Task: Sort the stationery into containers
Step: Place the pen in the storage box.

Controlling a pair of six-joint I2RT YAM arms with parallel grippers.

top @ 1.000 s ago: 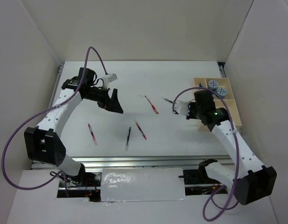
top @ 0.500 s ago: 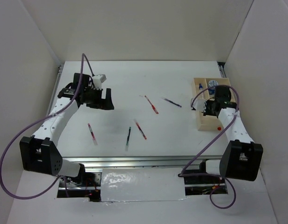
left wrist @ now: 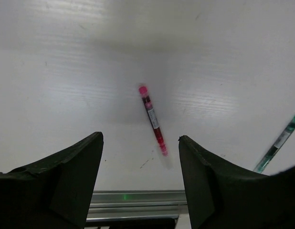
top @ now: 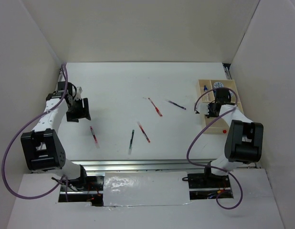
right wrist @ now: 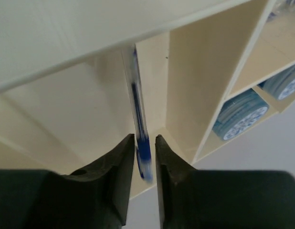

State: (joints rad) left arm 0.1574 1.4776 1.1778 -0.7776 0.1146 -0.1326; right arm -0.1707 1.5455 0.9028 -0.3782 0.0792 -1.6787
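Blue pen [right wrist: 138, 109] between right pincer [right wrist: 144, 139] fingers, nearly closed, grip unclear | left pincer [left wrist: 140, 138] wide open, empty, red pen [left wrist: 152, 121] ahead

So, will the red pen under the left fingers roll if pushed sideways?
Likely yes: the red pen looks round and slim, lying flat on the smooth table. It seems stiff and light, so it should lift without bending.
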